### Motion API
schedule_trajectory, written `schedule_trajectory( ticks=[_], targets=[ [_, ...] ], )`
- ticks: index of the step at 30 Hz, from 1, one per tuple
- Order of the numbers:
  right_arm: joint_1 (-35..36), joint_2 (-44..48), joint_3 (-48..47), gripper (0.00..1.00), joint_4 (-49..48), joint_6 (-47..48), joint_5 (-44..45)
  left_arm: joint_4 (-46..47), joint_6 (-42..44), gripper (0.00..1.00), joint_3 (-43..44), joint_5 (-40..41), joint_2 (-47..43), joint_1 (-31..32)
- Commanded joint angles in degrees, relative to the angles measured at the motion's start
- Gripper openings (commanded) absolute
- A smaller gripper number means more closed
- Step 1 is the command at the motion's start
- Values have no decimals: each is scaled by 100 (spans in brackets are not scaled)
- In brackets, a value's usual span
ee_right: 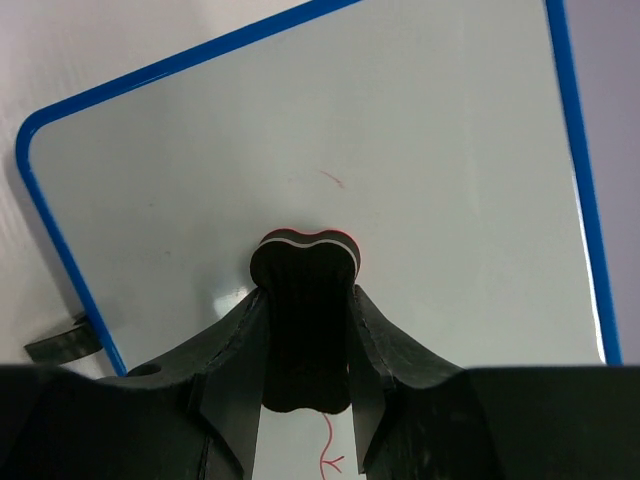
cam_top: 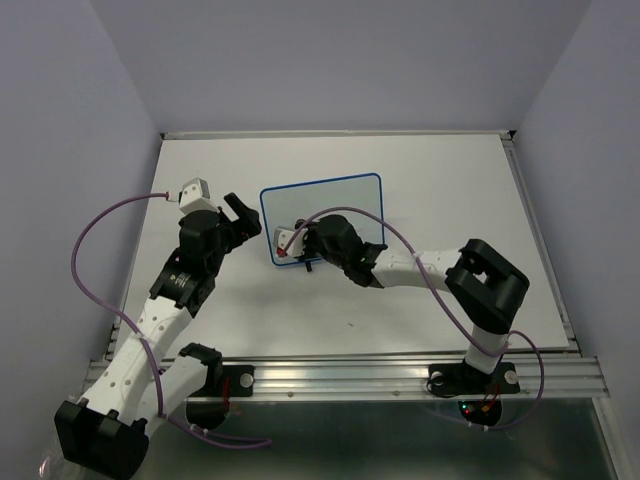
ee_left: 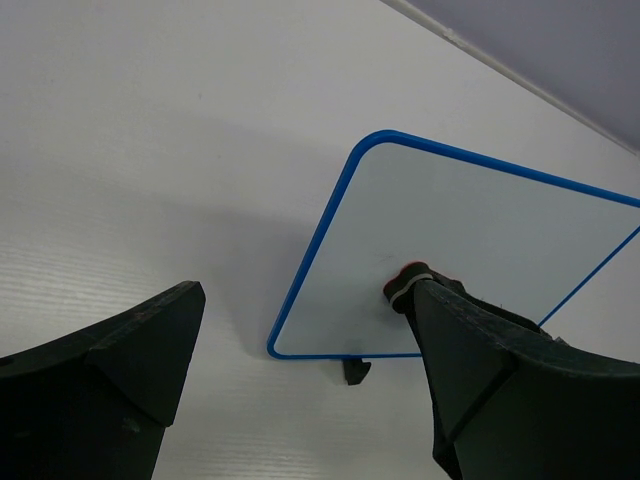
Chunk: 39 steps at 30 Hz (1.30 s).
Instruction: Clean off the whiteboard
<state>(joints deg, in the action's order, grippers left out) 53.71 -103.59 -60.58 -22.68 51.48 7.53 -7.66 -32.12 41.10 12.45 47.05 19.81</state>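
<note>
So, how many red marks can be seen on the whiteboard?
2 on the whiteboard. A short stroke lies just beyond the eraser; a squiggle shows between the fingers of the right end effector. More may be hidden under them.

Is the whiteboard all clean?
No, the right wrist view shows a small red mark left on the whiteboard, just above the eraser.

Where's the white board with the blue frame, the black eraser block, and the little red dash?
White board with blue frame (ee_right: 450, 150), right wrist view, bare white surface.
Black eraser block (ee_right: 303, 320), right wrist view, its middle.
Little red dash (ee_right: 332, 179), right wrist view, mid-stroke.
</note>
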Motion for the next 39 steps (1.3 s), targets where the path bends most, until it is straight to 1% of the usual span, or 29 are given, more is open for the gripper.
schedule_trajectory(
  ticks=[1,5,10,13,14,17,20,21,23,24,26,27,28,29,31,32,33,34,35,37,39],
  targets=[
    [8,-73,-270,2,1159,230,-454,116,21,99,82,56,-29,23],
    [8,-109,-358,2,1642,371,-542,107,13,99,91,74,-20,23],
    [8,-39,-446,1,1661,275,-472,116,4,99,117,91,15,23],
    [8,171,-455,1,1556,38,-481,151,-14,99,135,100,33,23],
    [8,251,-394,1,1312,-50,-446,160,-14,99,135,91,50,23],
    [8,480,-393,1,977,-305,-226,247,-14,99,135,74,85,23],
    [-115,463,-639,1,757,-752,204,379,-49,99,117,74,138,23],
    [-115,445,-822,1,721,-963,544,423,-75,99,109,74,155,23],
    [-115,410,-964,1,651,-1692,819,590,-110,99,100,65,199,23],
    [-115,445,-1017,1,650,-2251,855,695,-110,99,117,65,208,23],
    [-115,524,-991,1,624,-2904,820,722,-93,99,161,82,278,23],
    [-115,585,-965,1,624,-3455,803,722,-75,99,187,74,305,23],
    [-115,603,-947,1,624,-3800,855,861,-67,99,257,91,366,23],
    [-115,612,-956,1,729,-4404,934,871,-58,99,284,117,393,23],
    [-115,595,-1113,1,1026,-5066,1057,880,-75,99,363,187,498,23],
    [-115,568,-1158,1,1115,-5731,1127,880,-84,99,390,205,525,23],
    [-115,551,-1202,2,1186,-5737,1110,898,-84,99,399,232,560,23],
    [-115,533,-1228,1,1221,-6172,1154,907,-110,99,433,275,595,23],
    [-63,498,-1263,1,1222,-6342,1241,907,-145,99,451,302,665,23],
    [86,428,-1334,1,1230,-6737,1741,898,-250,99,504,415,709,14],
    [192,261,-1492,2,1213,-6914,2215,907,-303,99,522,469,709,14]
  ],
)
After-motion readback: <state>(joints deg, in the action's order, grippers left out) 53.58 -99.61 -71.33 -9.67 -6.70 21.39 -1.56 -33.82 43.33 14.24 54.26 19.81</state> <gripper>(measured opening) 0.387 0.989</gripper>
